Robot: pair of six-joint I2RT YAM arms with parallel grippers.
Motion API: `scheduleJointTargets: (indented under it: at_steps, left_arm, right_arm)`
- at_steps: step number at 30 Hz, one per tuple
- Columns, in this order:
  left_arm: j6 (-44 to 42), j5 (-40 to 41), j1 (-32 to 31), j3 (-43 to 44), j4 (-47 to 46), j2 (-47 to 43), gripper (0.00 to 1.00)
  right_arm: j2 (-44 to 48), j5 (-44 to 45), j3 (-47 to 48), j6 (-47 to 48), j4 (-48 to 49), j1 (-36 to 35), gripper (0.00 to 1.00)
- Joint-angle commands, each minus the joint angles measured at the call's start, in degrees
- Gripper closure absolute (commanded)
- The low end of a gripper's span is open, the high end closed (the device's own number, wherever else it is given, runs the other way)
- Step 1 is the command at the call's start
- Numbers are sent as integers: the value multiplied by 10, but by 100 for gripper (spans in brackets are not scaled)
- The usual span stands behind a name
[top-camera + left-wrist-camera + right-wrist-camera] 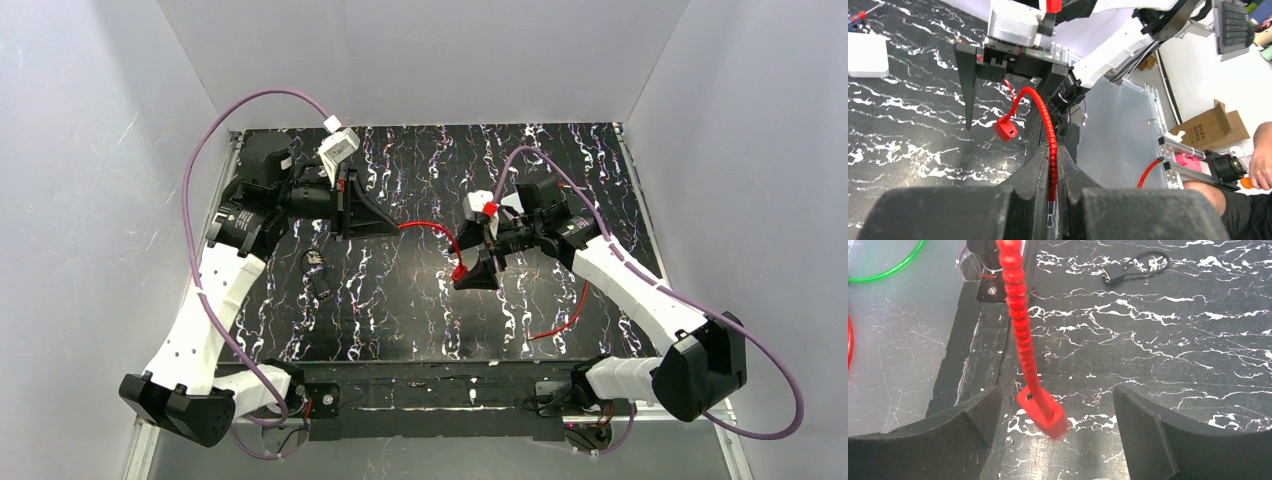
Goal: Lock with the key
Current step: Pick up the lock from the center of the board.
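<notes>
- Left end effector (1052, 151) is clamped shut on the red beaded cable (1046, 119), above the table (898, 115).
- Right end effector (1055, 407) gapes wide; the cable's red lock block (1044, 414) hangs between its jaws, untouched.
- Black cable lock with keys (1128, 271) lies on the table, well apart.

— Where is the red cable (1020, 335) ending?
— Its top is running off the right wrist view's upper edge. In the left wrist view, its tail is disappearing between the fingers (1034, 172) of the left gripper (1052, 152).
— And the small dark bits (314, 259)?
— They are showing too small to identify.
</notes>
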State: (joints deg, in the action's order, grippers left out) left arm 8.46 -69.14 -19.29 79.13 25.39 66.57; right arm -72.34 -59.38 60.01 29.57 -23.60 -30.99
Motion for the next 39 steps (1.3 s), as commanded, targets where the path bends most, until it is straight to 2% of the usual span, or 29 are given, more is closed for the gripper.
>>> scheduleJointTargets:
  at_steps: [1,6,10,26,31,39]
  left_arm:
    - [66,-62,4,6,-88,-3,100]
    - [104,-65,8,17,-131,8,100]
    - [112,-64,15,18,-142,11,100]
    - [197,-74,40,-1,-247,15,100]
    - [199,-70,41,-11,-250,8,100]
    - [176,-25,41,-49,-226,-14,100]
  right_arm:
    - [9,-22,8,35,12,-4,13]
    - [22,-40,-1,31,12,-9,31]
    - [31,-49,-6,32,-2,-11,41]
    - [33,-65,-22,6,13,-15,46]
    - [33,-72,-19,-31,39,-16,56]
    - [38,-83,-28,-161,141,-15,80]
